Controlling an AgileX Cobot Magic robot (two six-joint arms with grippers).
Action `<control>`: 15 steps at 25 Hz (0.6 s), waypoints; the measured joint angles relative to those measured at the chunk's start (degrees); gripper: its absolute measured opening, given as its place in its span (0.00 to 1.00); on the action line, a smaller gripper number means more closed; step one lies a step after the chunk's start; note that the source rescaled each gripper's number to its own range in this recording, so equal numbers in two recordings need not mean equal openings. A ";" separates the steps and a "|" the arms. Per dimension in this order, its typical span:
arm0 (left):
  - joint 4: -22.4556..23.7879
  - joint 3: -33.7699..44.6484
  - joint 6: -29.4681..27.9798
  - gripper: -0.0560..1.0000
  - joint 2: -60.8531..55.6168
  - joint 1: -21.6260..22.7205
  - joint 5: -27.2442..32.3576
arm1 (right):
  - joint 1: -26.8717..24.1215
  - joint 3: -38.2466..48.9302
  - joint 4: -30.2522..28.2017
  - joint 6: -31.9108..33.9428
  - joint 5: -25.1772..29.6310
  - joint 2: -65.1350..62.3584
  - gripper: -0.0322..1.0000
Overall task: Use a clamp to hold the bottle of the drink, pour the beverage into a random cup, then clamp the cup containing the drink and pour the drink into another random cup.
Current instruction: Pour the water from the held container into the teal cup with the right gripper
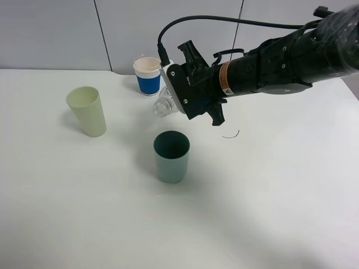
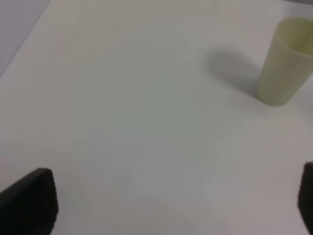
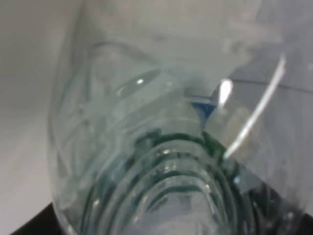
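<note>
In the exterior view my right gripper [image 1: 193, 96] is shut on the clear ribbed bottle [image 1: 164, 105]. The bottle is tipped onto its side in the air, its mouth pointing left. It hangs above and slightly behind the teal-blue cup [image 1: 171, 156], which stands upright on the table. No stream shows between mouth and cup. The bottle [image 3: 161, 147] fills the right wrist view, ribbed and clear, so the beverage cannot be told apart. My left gripper [image 2: 171, 208] is open over bare table, with only its black fingertips [image 2: 29, 200] in view.
A pale yellow-green tumbler [image 1: 88, 110] stands at the left, and the left wrist view shows the tumbler [image 2: 286, 61] too. Behind the bottle stands a blue-sleeved paper cup [image 1: 148, 74]. A thin dark curved strand [image 1: 231, 135] lies on the white table [image 1: 269, 196].
</note>
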 joint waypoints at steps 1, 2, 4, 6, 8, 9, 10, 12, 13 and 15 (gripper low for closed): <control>0.00 0.00 0.00 1.00 0.00 0.00 0.00 | 0.00 0.00 0.00 -0.20 0.00 0.00 0.05; 0.00 0.00 0.00 1.00 0.00 0.00 0.00 | 0.00 0.00 0.00 -0.79 0.00 0.00 0.05; 0.00 0.00 0.00 1.00 0.00 0.00 0.00 | 0.00 0.00 0.00 -3.02 0.00 0.00 0.05; 0.00 0.00 0.00 1.00 0.00 0.00 0.00 | 0.00 0.00 0.00 -6.22 0.05 0.00 0.05; 0.00 0.00 0.00 1.00 0.00 0.00 0.00 | 0.00 0.00 0.00 -8.69 0.12 0.00 0.05; 0.00 0.00 0.00 1.00 0.00 0.00 0.00 | 0.00 0.00 0.00 -9.53 0.17 0.00 0.05; 0.00 0.00 0.00 1.00 0.00 0.00 0.00 | 0.00 0.00 0.00 -9.92 0.32 0.00 0.05; 0.00 0.00 0.00 1.00 0.00 0.00 0.00 | 0.00 0.00 0.00 -10.77 0.48 0.00 0.05; 0.00 0.00 0.00 1.00 0.00 0.00 0.00 | 0.00 0.00 0.00 -11.39 0.48 0.00 0.05; 0.00 0.00 0.00 1.00 0.00 0.00 0.00 | 0.00 0.00 0.00 -12.61 0.69 0.00 0.05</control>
